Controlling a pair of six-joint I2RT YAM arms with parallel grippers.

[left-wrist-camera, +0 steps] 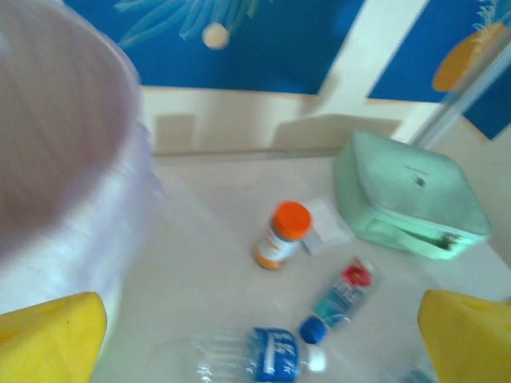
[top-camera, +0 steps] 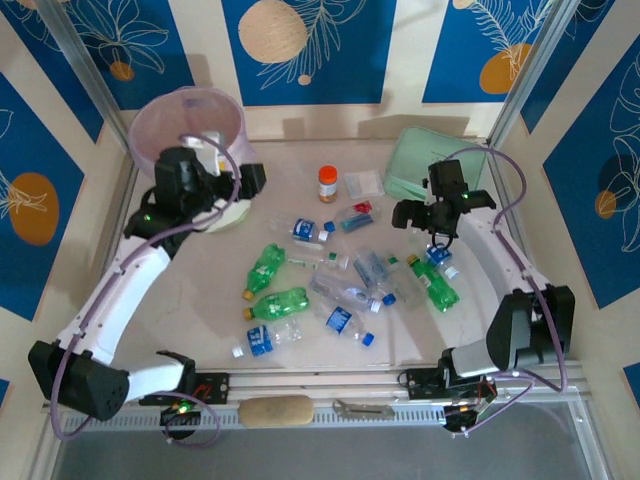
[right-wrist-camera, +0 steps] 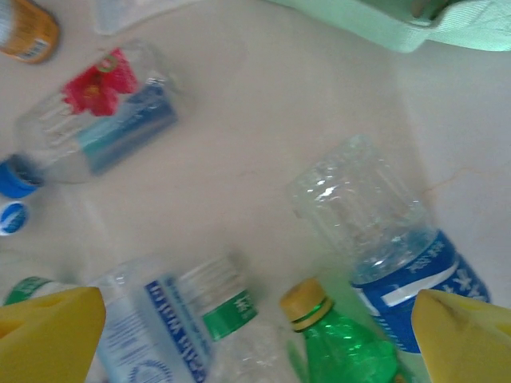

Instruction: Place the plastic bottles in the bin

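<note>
Left hand (left-wrist-camera: 255,341) hangs wide and empty beside the bin (left-wrist-camera: 72,183); right hand (right-wrist-camera: 255,335) hovers wide, empty, above plastic bottles (right-wrist-camera: 375,223)

From above, the light is bright and even. The pale table (top-camera: 300,165) carries only faint, soft shadows under the scattered plastic bottles (top-camera: 280,303). Around the left claw (left-wrist-camera: 257,341) the picture is smeared. The tall round white bucket with its pink liner (left-wrist-camera: 72,183), just to that claw's left, is a streaky blur. The flat mint green container (left-wrist-camera: 407,199), ahead to its right, throws a soft shadow on the cream wall (left-wrist-camera: 239,120). The yellow fingertips (left-wrist-camera: 48,339) are out of focus. Ahead of the right claw (right-wrist-camera: 255,339), a clear blue-labelled bottle (right-wrist-camera: 375,223) shows small white glints, and everything looks slightly soft.
</note>
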